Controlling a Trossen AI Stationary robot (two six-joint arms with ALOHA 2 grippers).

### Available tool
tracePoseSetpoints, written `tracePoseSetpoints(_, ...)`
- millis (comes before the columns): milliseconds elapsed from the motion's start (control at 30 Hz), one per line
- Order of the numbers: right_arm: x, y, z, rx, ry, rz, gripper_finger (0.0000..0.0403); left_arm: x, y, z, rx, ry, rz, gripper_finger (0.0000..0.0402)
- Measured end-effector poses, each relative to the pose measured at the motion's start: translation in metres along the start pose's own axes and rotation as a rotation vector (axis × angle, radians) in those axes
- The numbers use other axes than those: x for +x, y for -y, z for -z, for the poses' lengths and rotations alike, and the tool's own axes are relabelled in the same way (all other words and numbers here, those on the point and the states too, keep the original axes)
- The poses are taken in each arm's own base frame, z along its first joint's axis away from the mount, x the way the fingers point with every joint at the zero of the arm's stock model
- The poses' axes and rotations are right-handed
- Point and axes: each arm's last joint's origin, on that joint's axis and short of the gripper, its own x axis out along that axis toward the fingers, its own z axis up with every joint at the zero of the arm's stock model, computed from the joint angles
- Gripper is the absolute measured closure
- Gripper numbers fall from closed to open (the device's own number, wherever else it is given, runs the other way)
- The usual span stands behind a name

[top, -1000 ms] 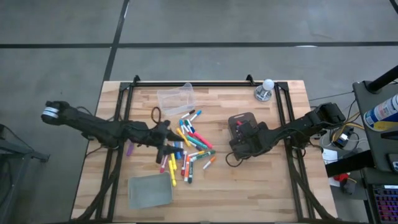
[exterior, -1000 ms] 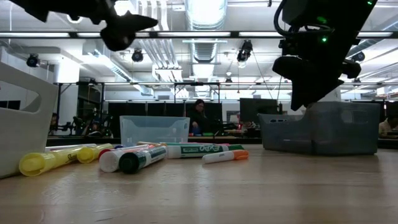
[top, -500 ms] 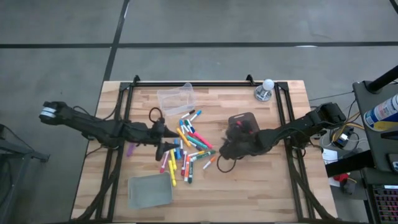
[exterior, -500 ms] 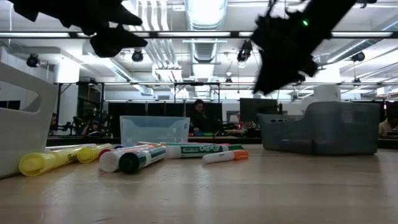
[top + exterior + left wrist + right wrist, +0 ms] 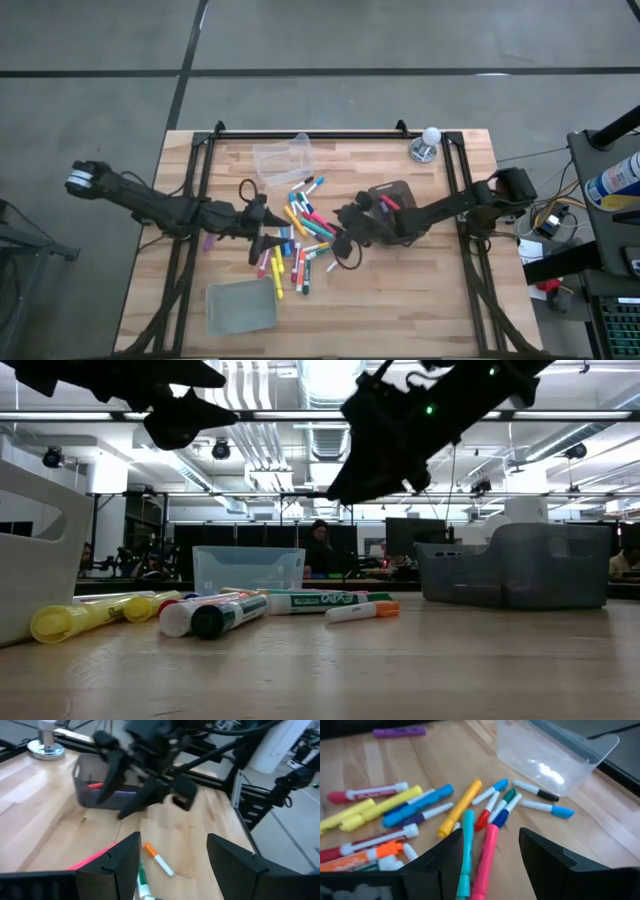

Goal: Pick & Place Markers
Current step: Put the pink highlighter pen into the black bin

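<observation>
Right gripper (image 5: 345, 228) wide, empty, above markers (image 5: 300, 240) — light, stiff, smooth, prone to roll; grasp mid-barrel. Left gripper (image 5: 268, 238) wide, empty.

Markers scattered mid-worktop between two bins, both arms above them

On the worktop (image 5: 420, 300), the markers (image 5: 300, 245) lie in a loose heap at the centre. A clear bin (image 5: 282, 157) stands behind the heap, an open grey bin lies before it to the left, and a bin holding markers (image 5: 392, 198) sits to its right. The left tool (image 5: 268, 228) hangs over the heap's left edge, the right tool (image 5: 345, 222) over its right edge, both with fingers apart.
</observation>
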Motion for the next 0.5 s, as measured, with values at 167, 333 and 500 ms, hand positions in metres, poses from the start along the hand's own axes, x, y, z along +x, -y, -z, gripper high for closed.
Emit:
tracePoseSetpoints(167, 0.014, 0.001, 0.004, 0.035, -0.067, -0.042, 0.0216, -0.001, 0.002, 0.007, 0.005, 0.019, 0.029, 0.0181)
tracePoseSetpoints(333, 0.036, -0.003, 0.007, 0.034, -0.117, -0.041, 0.0216, -0.001, 0.002, 0.008, 0.001, 0.030, 0.036, 0.0181)
tracePoseSetpoints(500, 0.060, -0.004, 0.008, -0.004, -0.207, 0.029, 0.0216, -0.001, 0.004, 0.008, -0.003, 0.030, 0.044, 0.0181)
